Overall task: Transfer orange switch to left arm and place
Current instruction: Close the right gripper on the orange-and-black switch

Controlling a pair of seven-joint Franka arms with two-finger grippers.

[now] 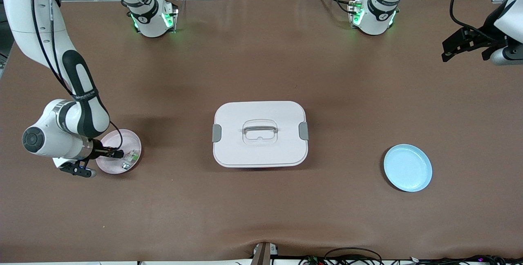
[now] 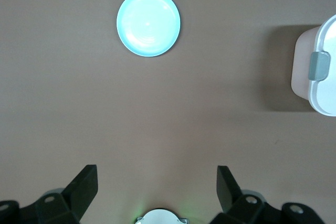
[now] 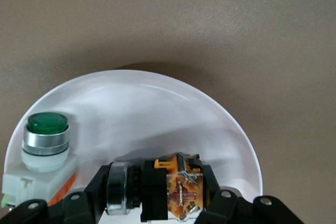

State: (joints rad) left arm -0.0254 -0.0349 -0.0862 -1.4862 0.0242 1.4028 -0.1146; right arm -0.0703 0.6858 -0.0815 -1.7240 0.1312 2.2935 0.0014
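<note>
Both right tool (image 3: 157,203) fingers clamp orange switch (image 3: 170,190) in pink plate (image 3: 157,108).

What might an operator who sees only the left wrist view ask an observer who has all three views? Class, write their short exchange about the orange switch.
Operator: My left tool waits open over the table. I see only a blue plate and part of the box. Where is the orange switch?
Observer: In a pink plate at the right arm's end of the table.
Operator: Is anything holding it?
Observer: Yes, the right tool is shut on it, low in that plate.
</note>
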